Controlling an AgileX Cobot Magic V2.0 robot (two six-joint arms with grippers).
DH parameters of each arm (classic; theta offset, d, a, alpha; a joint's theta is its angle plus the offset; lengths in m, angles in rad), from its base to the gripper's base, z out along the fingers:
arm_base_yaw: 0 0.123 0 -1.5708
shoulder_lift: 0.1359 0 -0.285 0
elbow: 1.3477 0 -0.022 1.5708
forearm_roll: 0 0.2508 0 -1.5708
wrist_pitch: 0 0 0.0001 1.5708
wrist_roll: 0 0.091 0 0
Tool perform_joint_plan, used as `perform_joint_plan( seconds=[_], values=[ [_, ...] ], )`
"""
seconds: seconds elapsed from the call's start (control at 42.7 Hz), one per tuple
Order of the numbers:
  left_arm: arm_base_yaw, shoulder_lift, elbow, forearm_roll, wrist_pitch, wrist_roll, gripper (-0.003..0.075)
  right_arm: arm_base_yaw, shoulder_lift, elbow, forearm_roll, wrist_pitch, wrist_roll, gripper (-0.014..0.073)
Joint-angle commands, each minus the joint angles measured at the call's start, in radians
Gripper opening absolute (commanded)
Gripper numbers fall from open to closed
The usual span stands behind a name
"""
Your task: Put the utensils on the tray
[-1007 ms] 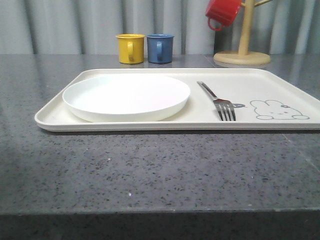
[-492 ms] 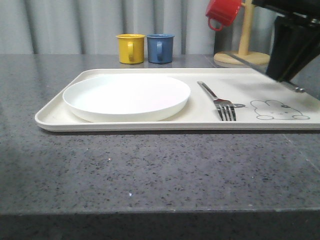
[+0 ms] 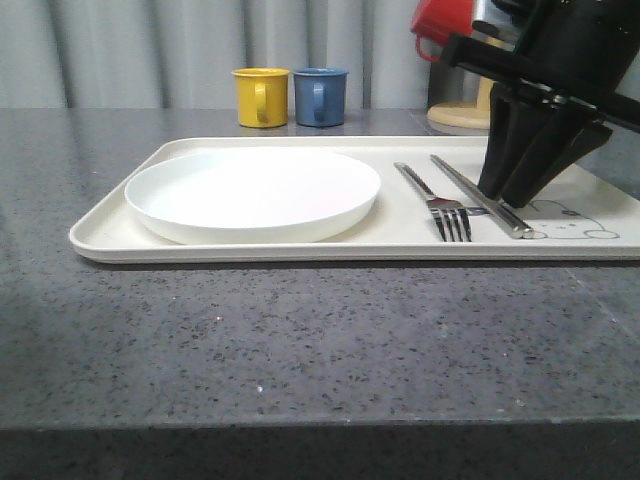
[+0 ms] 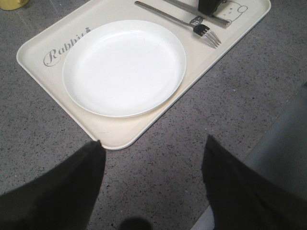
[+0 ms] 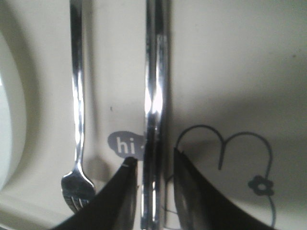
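Note:
The cream-white tray [image 3: 110, 225] lies across the dark table, with its bunny drawing and "hi" bubble in the right wrist view on the tray [image 5: 230, 72]. A silver fork [image 3: 440, 200] rests on it to the right of the plate. A pair of chopsticks [image 3: 470, 185] lies flat on the tray just right of the fork. My right gripper [image 3: 510, 195] stands over their near end. In the right wrist view the chopsticks [image 5: 154, 96] run between its fingertips [image 5: 129, 165] with a thin gap on each side, so the gripper [image 5: 153, 160] is open. My left gripper [image 4: 151, 153] hangs wide open over bare table by the tray's corner [image 4: 110, 141].
A round white plate [image 3: 250, 190] fills the tray's left half. Yellow [image 3: 261, 96] and blue [image 3: 320, 96] mugs stand behind the tray. A wooden mug stand [image 3: 485, 110] with a red mug [image 3: 445, 25] is at the back right, partly behind my right arm.
My right arm came in from the right with the chopsticks and lowered them onto the tray beside the fork. The fork and plate have not moved.

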Motion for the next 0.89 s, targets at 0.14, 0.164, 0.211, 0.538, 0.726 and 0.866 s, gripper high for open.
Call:
perform_joint_plan(
  seconds=[0.14, 0.164, 0.211, 0.538, 0.726, 0.866],
  values=[
    [-0.008, -0.002, -0.026, -0.009, -0.066, -0.014, 0.0438, 0.002, -0.046, -0.037, -0.025, -0.02, -0.019, 0.0304],
    [-0.008, -0.002, -0.026, -0.009, -0.066, -0.014, 0.0438, 0.002, -0.051, -0.037, -0.031, -0.018, -0.026, 0.0304],
    [-0.008, -0.002, -0.026, -0.009, -0.066, -0.014, 0.0438, 0.002, -0.064, -0.037, -0.044, -0.016, -0.044, 0.0304],
    [-0.008, -0.002, -0.026, -0.009, -0.066, -0.014, 0.0438, -0.056, -0.286, -0.031, -0.247, 0.11, -0.203, 0.0304],
    [-0.008, -0.002, -0.026, -0.009, -0.066, -0.014, 0.0438, -0.268, -0.316, -0.01, -0.303, 0.123, -0.205, 0.0304],
    [-0.008, -0.002, -0.026, -0.009, -0.066, -0.014, 0.0438, -0.41, -0.263, -0.007, -0.303, 0.101, -0.205, 0.0304]
  ],
)
